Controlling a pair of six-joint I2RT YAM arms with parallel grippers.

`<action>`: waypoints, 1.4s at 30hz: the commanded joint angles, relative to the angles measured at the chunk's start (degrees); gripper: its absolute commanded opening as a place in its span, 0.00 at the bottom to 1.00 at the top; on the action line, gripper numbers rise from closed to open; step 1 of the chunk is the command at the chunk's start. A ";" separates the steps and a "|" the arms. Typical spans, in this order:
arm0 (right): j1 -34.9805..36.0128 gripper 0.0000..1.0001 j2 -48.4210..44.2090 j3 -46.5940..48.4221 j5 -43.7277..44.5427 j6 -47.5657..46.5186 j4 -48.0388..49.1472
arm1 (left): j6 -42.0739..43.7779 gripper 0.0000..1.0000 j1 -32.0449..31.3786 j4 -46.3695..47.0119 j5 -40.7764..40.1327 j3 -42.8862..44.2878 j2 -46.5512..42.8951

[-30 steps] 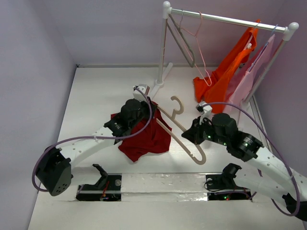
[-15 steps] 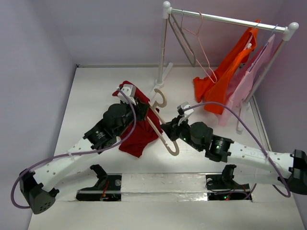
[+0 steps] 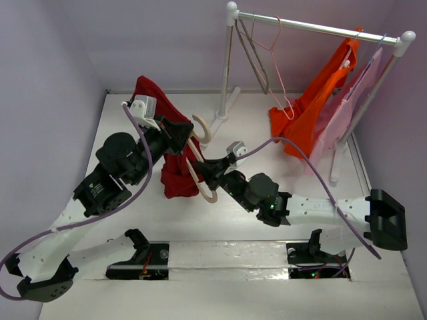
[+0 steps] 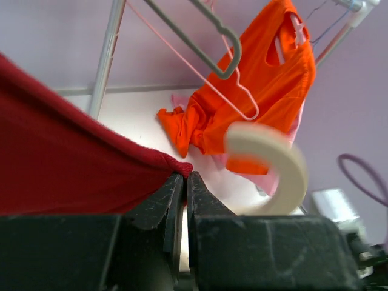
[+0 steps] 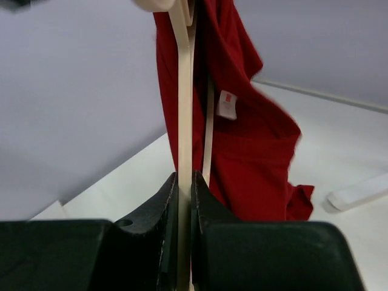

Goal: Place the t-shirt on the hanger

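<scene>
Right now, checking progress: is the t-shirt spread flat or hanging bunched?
Bunched: t-shirt hangs from the left gripper, beside the hanger in the right gripper.

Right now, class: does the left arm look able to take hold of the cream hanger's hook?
Probably not yet: the hanger's hook sits close beside it, but its fingers are shut on the red t-shirt.

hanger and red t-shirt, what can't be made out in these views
- Top external: whether the hanger sits inside the t-shirt; the left pincer and cloth folds cover that spot.
- Left wrist: the hanger's hook is blurred, its arms hidden behind the pincer body.
- Right wrist: hook cut off by the top edge; the label is too small to read.
</scene>
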 commanded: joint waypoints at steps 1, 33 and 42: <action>1.63 0.00 -1.40 1.96 -2.55 -2.07 6.66 | 0.82 0.00 -0.42 -3.06 3.54 5.23 0.16; 0.40 0.00 -3.53 -8.95 6.76 -3.47 22.40 | -2.60 0.54 -0.42 -2.27 -11.83 6.47 1.12; 0.40 0.00 -5.02 -7.99 7.99 -4.26 17.93 | -4.54 0.32 -0.94 1.68 -6.30 -9.15 -2.47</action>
